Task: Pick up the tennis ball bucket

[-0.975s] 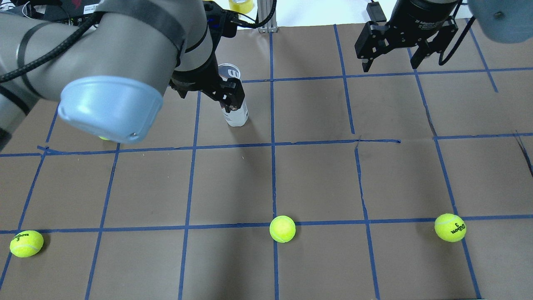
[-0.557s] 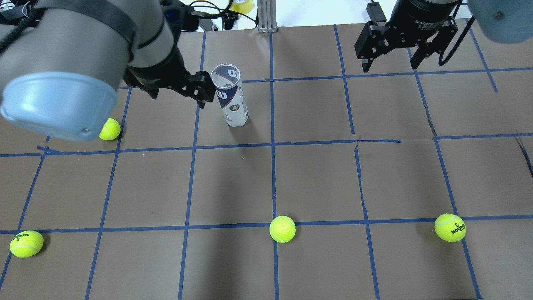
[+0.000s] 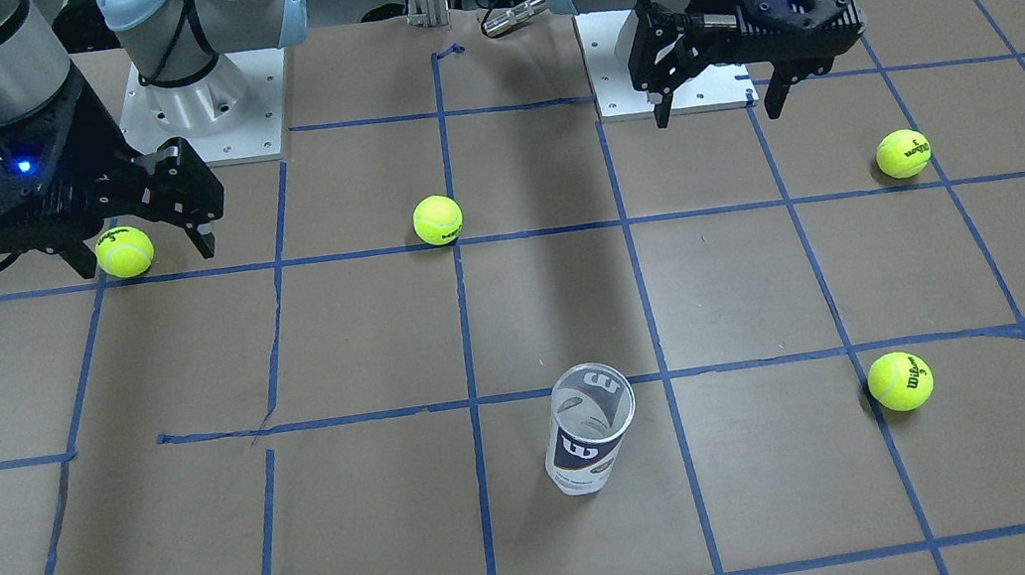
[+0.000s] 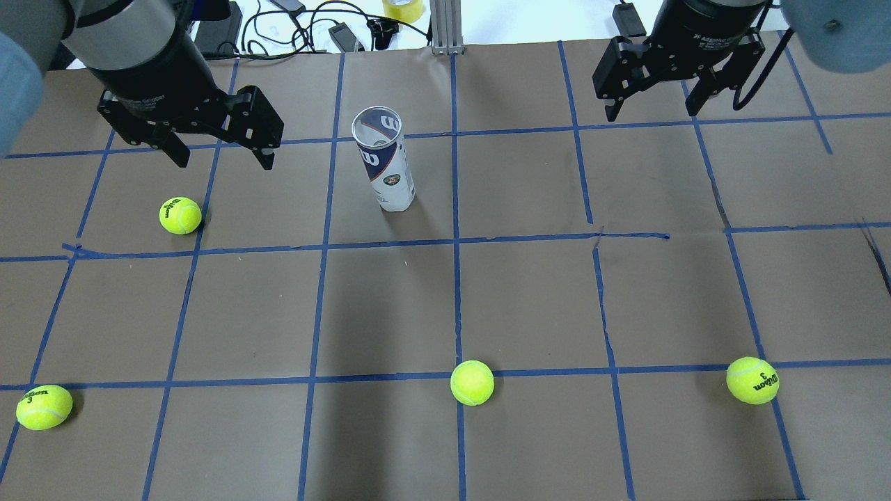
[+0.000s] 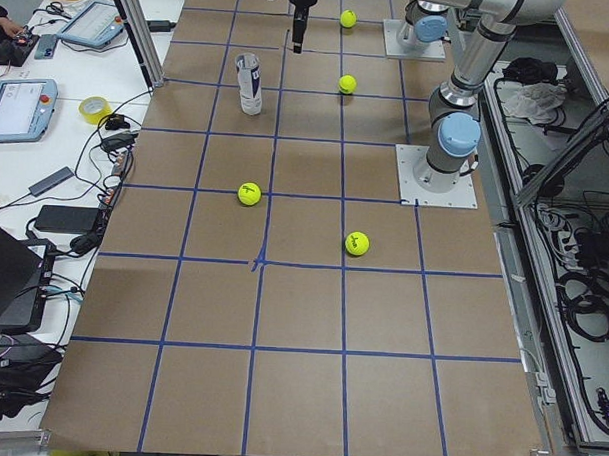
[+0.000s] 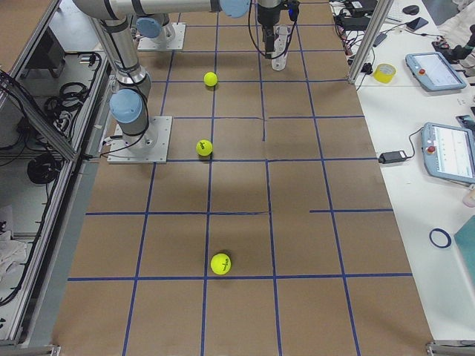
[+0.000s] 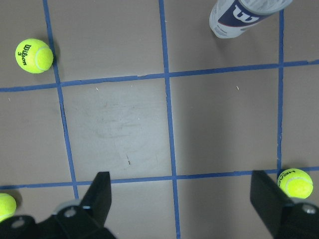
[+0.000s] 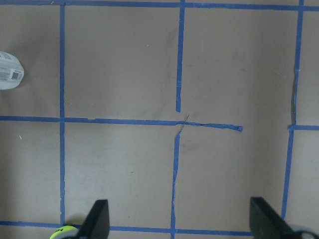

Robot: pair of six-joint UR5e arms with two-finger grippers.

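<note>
Tennis ball bucket point(image 4: 385, 167) stands upright on the brown paper table point(image 4: 529, 299), untouched by either gripper. Its white-and-navy label carries a white "W" and a round emblem. Nearest the robot, three balls lie in a row: the left tennis ball point(image 4: 44, 406) and the right tennis ball point(image 4: 752, 380) both read "Wilson 3", while the middle tennis ball point(image 4: 472, 382) shows dark print. Farther out, a fourth tennis ball point(image 4: 180, 215) reads "Wilson". Beyond it the left gripper point(image 4: 223, 161) hangs with jaws spread and empty, apart from the bucket. The right gripper point(image 4: 653, 113) is likewise spread, well apart. Past the table edge sits a yellow tape roll point(image 4: 404, 8).
</note>
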